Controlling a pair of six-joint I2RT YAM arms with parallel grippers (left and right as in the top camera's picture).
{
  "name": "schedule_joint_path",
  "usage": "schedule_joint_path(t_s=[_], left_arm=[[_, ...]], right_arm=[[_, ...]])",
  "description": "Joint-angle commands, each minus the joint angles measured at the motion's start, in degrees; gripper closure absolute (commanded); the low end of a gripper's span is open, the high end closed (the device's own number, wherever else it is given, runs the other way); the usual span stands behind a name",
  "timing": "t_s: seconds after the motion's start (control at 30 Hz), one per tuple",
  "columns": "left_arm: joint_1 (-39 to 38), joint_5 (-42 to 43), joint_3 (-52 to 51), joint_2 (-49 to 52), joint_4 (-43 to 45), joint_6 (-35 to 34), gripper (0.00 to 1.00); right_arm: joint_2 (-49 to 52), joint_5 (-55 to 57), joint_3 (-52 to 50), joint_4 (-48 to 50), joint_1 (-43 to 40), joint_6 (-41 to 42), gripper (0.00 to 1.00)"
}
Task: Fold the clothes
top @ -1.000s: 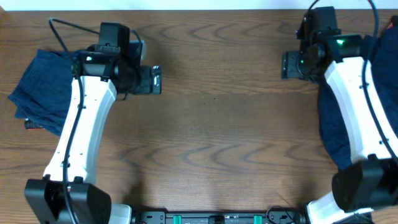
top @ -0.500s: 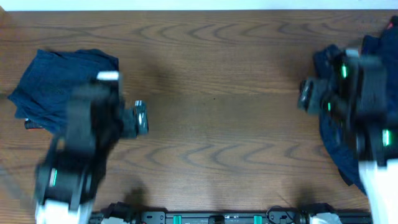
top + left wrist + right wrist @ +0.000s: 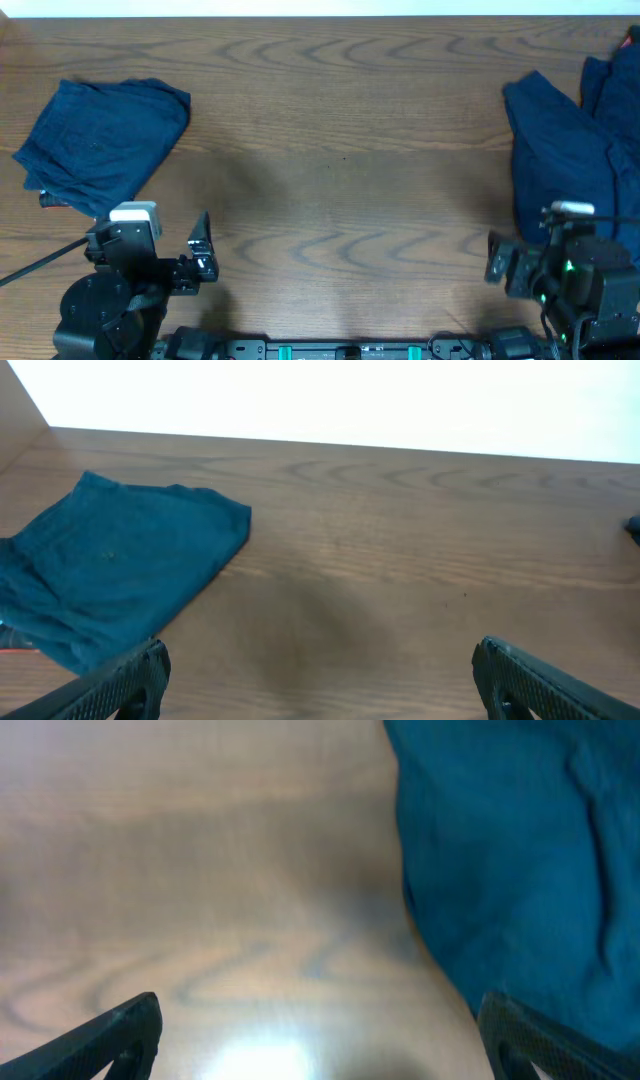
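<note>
A folded dark navy garment (image 3: 100, 145) lies at the table's far left; it also shows in the left wrist view (image 3: 110, 575). A loose, wrinkled pile of navy clothes (image 3: 575, 165) lies at the far right and fills the upper right of the right wrist view (image 3: 520, 860). My left gripper (image 3: 200, 258) is open and empty near the front left edge, its fingers wide apart over bare wood (image 3: 320, 680). My right gripper (image 3: 495, 265) is open and empty near the front right, beside the pile's left edge (image 3: 320, 1040).
The wooden table (image 3: 340, 150) stretches between the two garments. A small red-and-white tag (image 3: 48, 201) peeks from under the folded garment's front edge. Both arm bases stand at the front edge.
Both arms have pulled back from the far side of the table to the front edge. The folded garment and the pile on the right have stayed in place.
</note>
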Motion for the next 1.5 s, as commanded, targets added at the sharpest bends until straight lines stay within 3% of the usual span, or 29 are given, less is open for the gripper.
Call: schedule_joint_path(t_s=[0.0,0.5,0.63,0.8,1.13,1.37,1.47], left_arm=[[-0.28,-0.79,-0.31,0.0,-0.85,-0.55,0.02],[-0.28,-0.79,-0.31,0.0,-1.05,-0.55,0.02],[-0.28,-0.79,-0.31,0.0,-1.05,-0.55,0.02],[-0.28,-0.79,-0.31,0.0,-1.05,-0.55,0.02],[-0.28,-0.79,-0.31,0.0,-1.05,-0.55,0.02],[-0.28,-0.79,-0.31,0.0,-1.05,-0.55,0.02],[-0.28,-0.79,-0.31,0.0,-1.05,-0.55,0.02]], right_arm=[[-0.26,0.66,-0.37,-1.4,0.44,0.92,0.01],[-0.61,0.13,-0.5,-1.49,0.44,0.9,0.01],[-2.69,0.2,-1.4,2.25,-0.46,-0.59,0.01],[-11.28,-0.07,-9.35,15.56,-2.6,-3.54,0.01],[-31.43,-2.67,-35.08,43.71,-3.28,-11.02,0.01],[-31.76,-1.29,-50.6,68.19,-3.65,-12.02,0.01],[-31.76,-1.53,-55.89,72.11,-3.58,-12.0,0.01]])
